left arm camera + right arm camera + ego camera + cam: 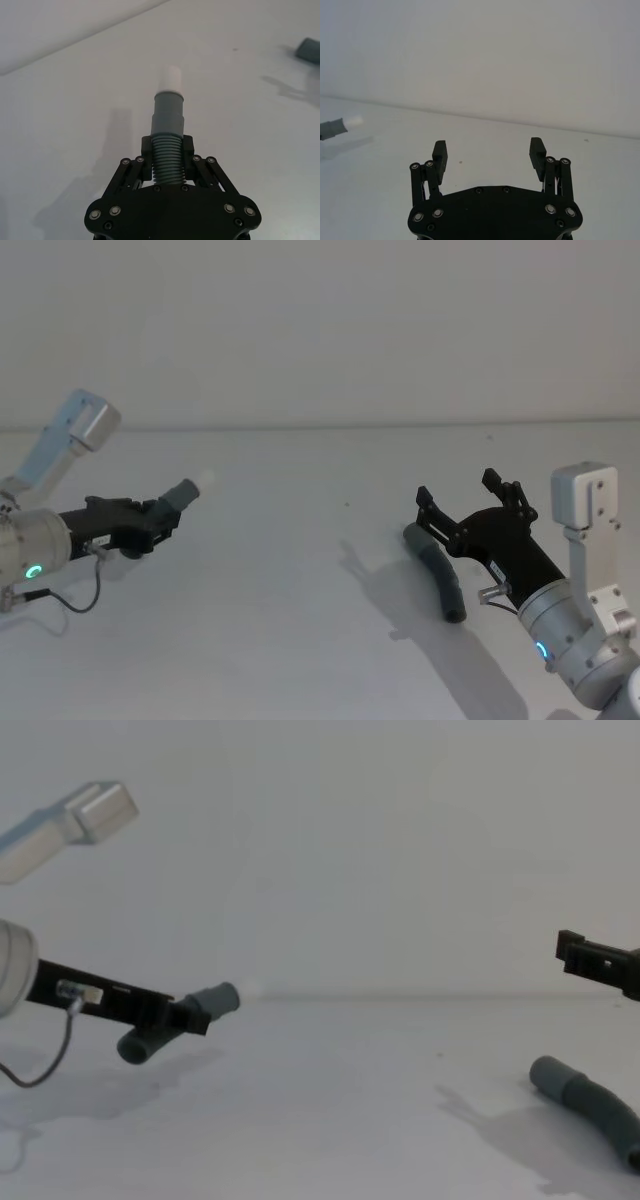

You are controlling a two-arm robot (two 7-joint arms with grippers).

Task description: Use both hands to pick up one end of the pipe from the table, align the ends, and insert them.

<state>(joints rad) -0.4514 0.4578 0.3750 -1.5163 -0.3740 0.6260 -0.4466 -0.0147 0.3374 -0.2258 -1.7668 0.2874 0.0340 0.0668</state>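
My left gripper [158,521] [167,150] [185,1013] is shut on one pipe piece [180,498] [167,135] [175,1017], held above the table [300,570] on the left. That piece's grey cuff and white plug tip [170,79] [207,479] stick out past the fingers, pointing toward the middle. The other pipe piece [438,571] [590,1105] lies on the table at the right, its plain grey cuff end [548,1074] toward the centre. My right gripper [470,500] [489,152] hovers open well above the table, nothing between its fingers [440,152].
The white table runs back to a plain white wall [320,330]. A thin black cable [70,595] hangs under the left wrist. The held piece's tip [354,120] shows far off in the right wrist view.
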